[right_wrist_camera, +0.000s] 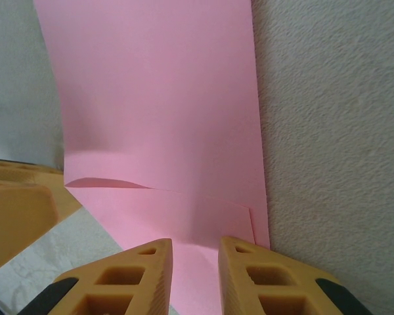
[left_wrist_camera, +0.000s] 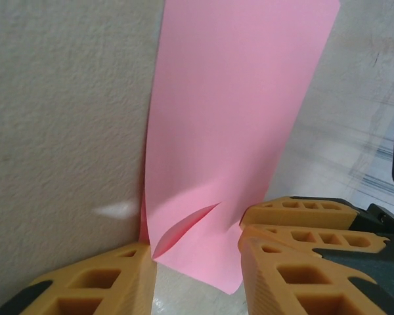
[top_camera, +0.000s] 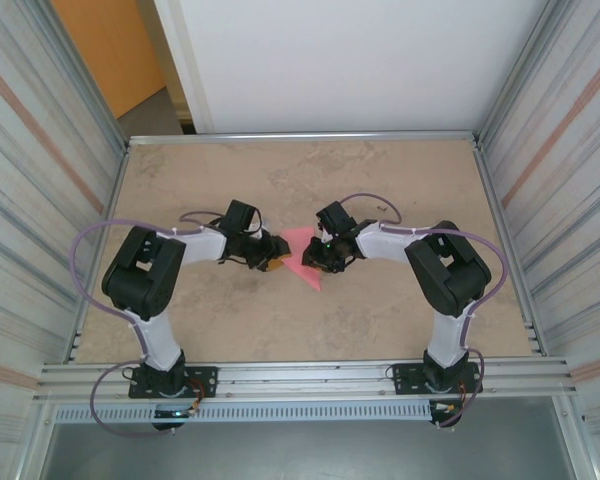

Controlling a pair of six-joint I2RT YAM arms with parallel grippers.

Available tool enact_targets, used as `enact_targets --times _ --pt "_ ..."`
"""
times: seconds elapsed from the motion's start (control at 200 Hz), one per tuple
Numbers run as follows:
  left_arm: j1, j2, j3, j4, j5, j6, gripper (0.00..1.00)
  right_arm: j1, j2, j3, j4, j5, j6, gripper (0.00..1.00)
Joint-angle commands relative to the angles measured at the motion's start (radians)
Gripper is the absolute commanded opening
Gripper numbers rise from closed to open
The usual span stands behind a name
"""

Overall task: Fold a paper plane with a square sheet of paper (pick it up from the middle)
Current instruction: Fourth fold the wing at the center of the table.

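Left gripper [left_wrist_camera: 194, 252]: my fingers stand spread and pinch nothing. The paper's near end is buckled in the gap and touches one finger.
Paper [top_camera: 300, 252]: pink and partly folded, with a lifted flap. It lies on the table [top_camera: 310, 170] between my two grippers, near the table's middle.
Paper, long axis: from above it runs from the far side toward my bases, crosswise to the line joining my grippers.
Paper, point: the narrow tip faces the near edge, leaning slightly right; the broad end faces away.
Right gripper [right_wrist_camera: 196, 246]: my fingers are drawn close with a slim gap between them. The paper shows face-on through that gap, so I judge it is not clamped.
Nearer arm: neither. Each gripper meets one long edge, the left from the left and the right from the right.
Coming move, as I judge it: each crease must follow the long axis, so both sets of fingertips should stay square to it.
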Motion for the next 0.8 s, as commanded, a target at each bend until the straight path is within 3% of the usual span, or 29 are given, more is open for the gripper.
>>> enact_targets --times 0.0,0.321,0.546,0.797 --pt "-0.01 0.017 0.029 -0.029 0.012 0.01 0.4 -0.007 0.028 -0.02 -0.045 0.027 0.002 0.25" --pt "-0.011 0.011 0.061 -0.018 0.081 0.064 0.38 -0.009 0.024 -0.026 -0.04 0.026 -0.01 0.25" --pt "-0.009 0.031 0.106 -0.152 0.089 0.19 0.3 -0.011 0.01 -0.033 -0.016 0.013 -0.029 0.28" --pt "-0.009 0.066 0.123 -0.15 0.106 0.194 0.22 -0.01 -0.014 -0.036 0.007 0.012 -0.049 0.35"
